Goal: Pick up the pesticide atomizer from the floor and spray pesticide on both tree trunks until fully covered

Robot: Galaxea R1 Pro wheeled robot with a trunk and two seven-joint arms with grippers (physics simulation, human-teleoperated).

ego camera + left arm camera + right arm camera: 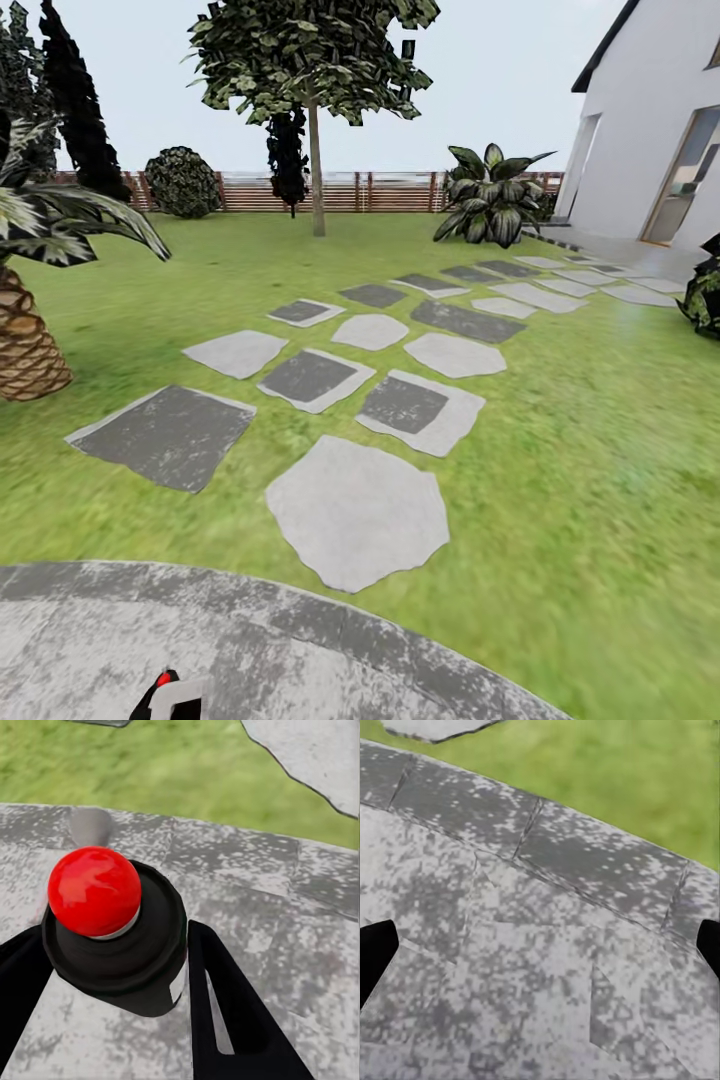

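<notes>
since we face the lawn [560, 480], one tree [317, 170] stands far ahead by the fence [390, 192], well apart from our paving [300, 650]. our right claw [540, 937] hangs spread and empty over stone. our left claw [112, 967] pinches the atomizer [112, 922], red top up, ready to carry.

Between the black fingers [225, 1012] of the left gripper [105, 997], the pesticide atomizer [112, 937] shows a glossy red top on a black body. Beneath both grippers, the floor [540, 945] is mottled grey-and-white stone. Beyond it, the lawn [600, 450] is green, with light and dark grey stepping stones [355, 510].
</notes>
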